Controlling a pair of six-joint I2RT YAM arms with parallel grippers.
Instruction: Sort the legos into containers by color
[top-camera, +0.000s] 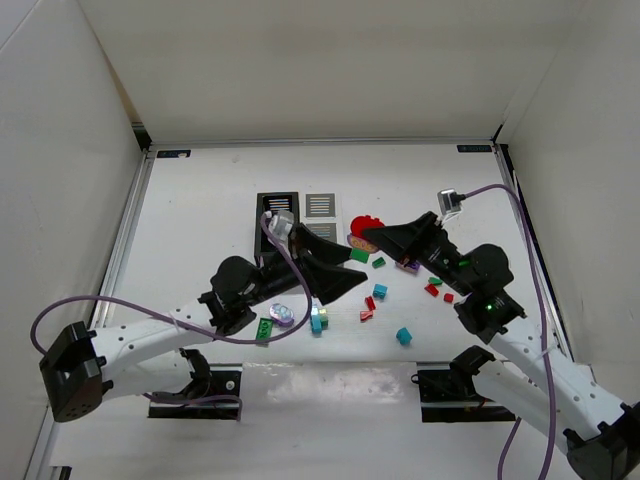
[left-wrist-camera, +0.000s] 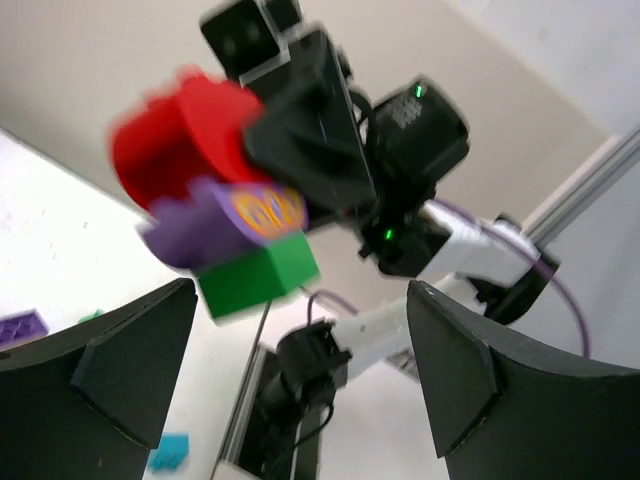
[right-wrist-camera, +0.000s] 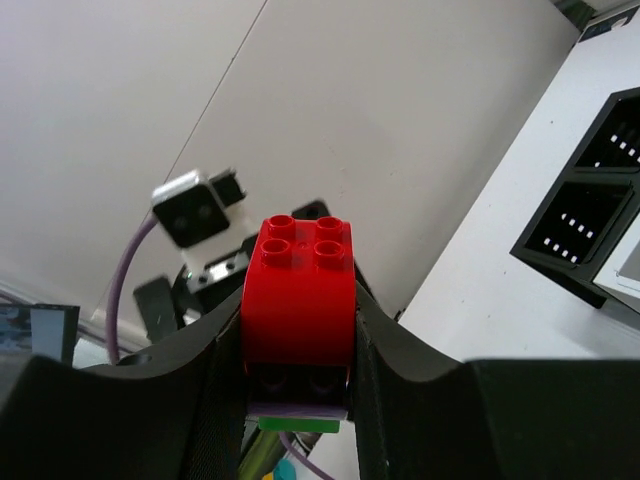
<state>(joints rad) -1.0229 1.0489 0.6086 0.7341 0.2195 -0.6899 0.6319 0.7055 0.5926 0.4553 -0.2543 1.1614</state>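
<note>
Legos (top-camera: 380, 291) lie loose on the white table (top-camera: 200, 230) in the top view, in red, green, teal and purple. Most are between the two arms, on the near side of the containers (top-camera: 300, 206), whose black and white bins sit at mid-table. The right gripper (top-camera: 374, 237) reaches in from the right and holds a red-topped stack (top-camera: 366, 226) just right of the containers. The left gripper (top-camera: 350, 272) points toward it from the left. In the left wrist view the left gripper (left-wrist-camera: 300, 370) is spread wide, with nothing between its fingers (left-wrist-camera: 120, 360). Ahead of it, blurred, the stack (left-wrist-camera: 215, 215) shows a red brick, a purple piece with an orange mark and a green brick, held off the table in the other arm's black jaws. In the right wrist view the right gripper (right-wrist-camera: 298, 345) is clamped on both sides of the red brick (right-wrist-camera: 298, 290), whose studs face the camera, with purple and green edges showing beneath. Two black bins of the containers (right-wrist-camera: 590, 215) show their slotted bottoms at the right.
</note>
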